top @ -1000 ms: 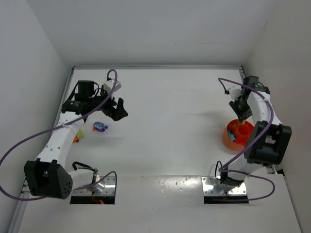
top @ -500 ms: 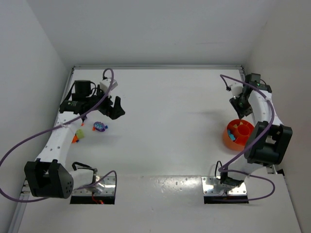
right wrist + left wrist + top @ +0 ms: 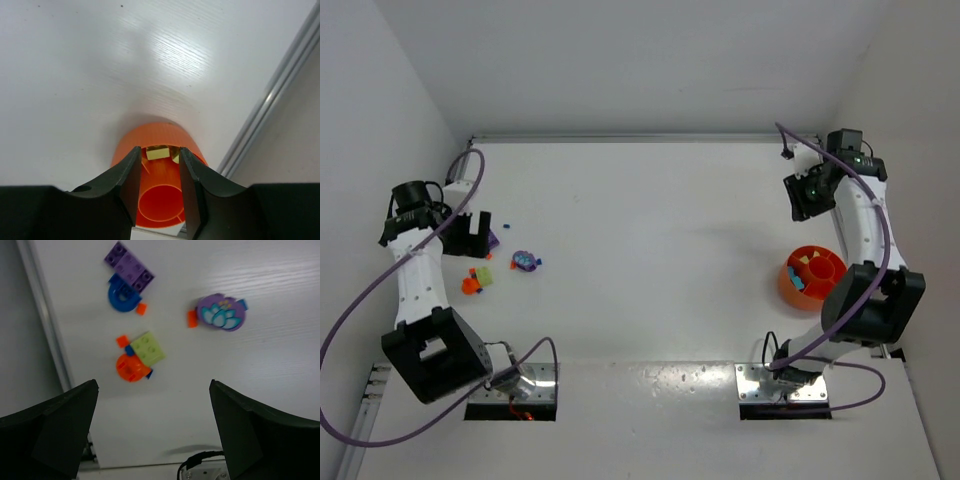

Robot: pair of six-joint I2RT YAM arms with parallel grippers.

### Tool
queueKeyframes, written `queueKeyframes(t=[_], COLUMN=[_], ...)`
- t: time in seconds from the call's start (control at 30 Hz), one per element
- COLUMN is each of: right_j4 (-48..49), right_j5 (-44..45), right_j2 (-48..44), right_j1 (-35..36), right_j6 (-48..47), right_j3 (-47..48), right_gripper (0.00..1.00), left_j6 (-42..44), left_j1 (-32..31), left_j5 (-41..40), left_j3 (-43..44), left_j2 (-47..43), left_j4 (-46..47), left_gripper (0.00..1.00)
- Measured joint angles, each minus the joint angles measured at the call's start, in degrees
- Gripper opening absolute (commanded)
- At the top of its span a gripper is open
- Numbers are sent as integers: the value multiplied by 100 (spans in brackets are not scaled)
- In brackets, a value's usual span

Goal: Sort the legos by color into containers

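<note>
Legos (image 3: 475, 280) lie loose on the table (image 3: 260, 375) beneath your left gripper (image 3: 152, 395), its fingers spread wide and empty: a purple brick (image 3: 129, 267) touching a blue ring (image 3: 122, 296), a yellow-green brick (image 3: 149, 347) against an orange round piece (image 3: 131, 369), a flower disc (image 3: 220, 312) apart. Your right gripper (image 3: 159, 165), fingers narrowly parted and holding nothing, faces the orange bowl (image 3: 150, 134), where yellow-green bricks (image 3: 158, 152) sit in one compartment.
</note>
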Motion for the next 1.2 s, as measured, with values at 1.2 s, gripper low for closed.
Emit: queueKeyframes(t=[1.2], right_j4=[24], right_j5=[-205], right_j2=[658], right_j1=[413], right_j6=[437], right_j3=[66], right_gripper=[61], left_j6=[-2065], left_j1=[-367], left_j5=[-1799], left_j3=[-879], left_j2=[1843], left_j4=[1464], left_gripper=[63])
